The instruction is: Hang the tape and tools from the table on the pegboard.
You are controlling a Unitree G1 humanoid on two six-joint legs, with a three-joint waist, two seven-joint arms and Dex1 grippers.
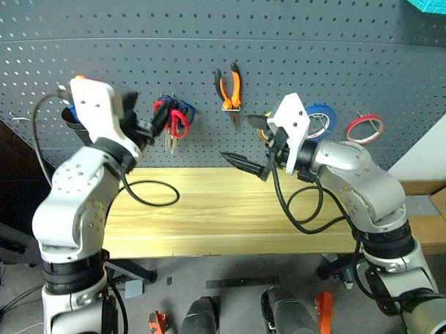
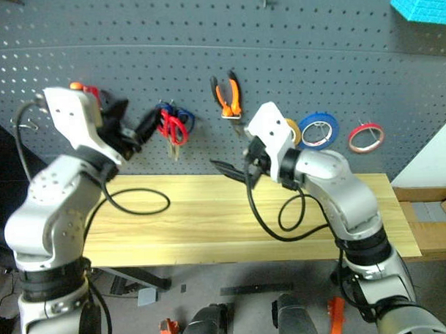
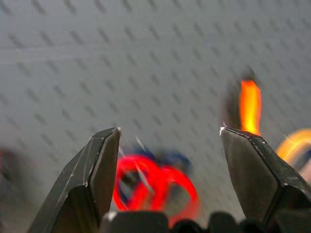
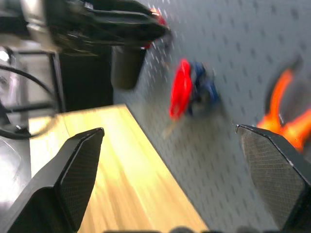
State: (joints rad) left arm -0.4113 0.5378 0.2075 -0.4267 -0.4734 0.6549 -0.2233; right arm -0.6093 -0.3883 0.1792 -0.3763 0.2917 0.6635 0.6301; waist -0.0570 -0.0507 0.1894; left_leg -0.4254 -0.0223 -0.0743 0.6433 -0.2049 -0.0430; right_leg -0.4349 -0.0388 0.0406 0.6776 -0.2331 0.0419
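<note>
The left gripper has its jaws spread wide with nothing between them, raised in front of the pegboard and pointing toward the red-handled scissors, which hang on the board together with a pair of blue-handled scissors just beside the fingertips. In the left wrist view the two black fingers stand well apart, the red scissor loops showing in the gap between them against the perforated panel. The right gripper is likewise open and empty, held above the worktop and angled toward the robot's left; its upper finger reaches up near the orange-and-black pliers, which hang from a hook near the middle of the board. In the right wrist view its fingers frame the board's edge-on face, with the red and blue scissors and the orange plier handles blurred beyond, and the left gripper at the top. Farther to the right on the board hang a yellow roll, partly hidden behind the right wrist, then a blue roll, then the thin red tape ring. A dark cup hangs on the board behind the left wrist. A black cable from the left arm loops onto the bare wooden surface of the worktop.
</note>
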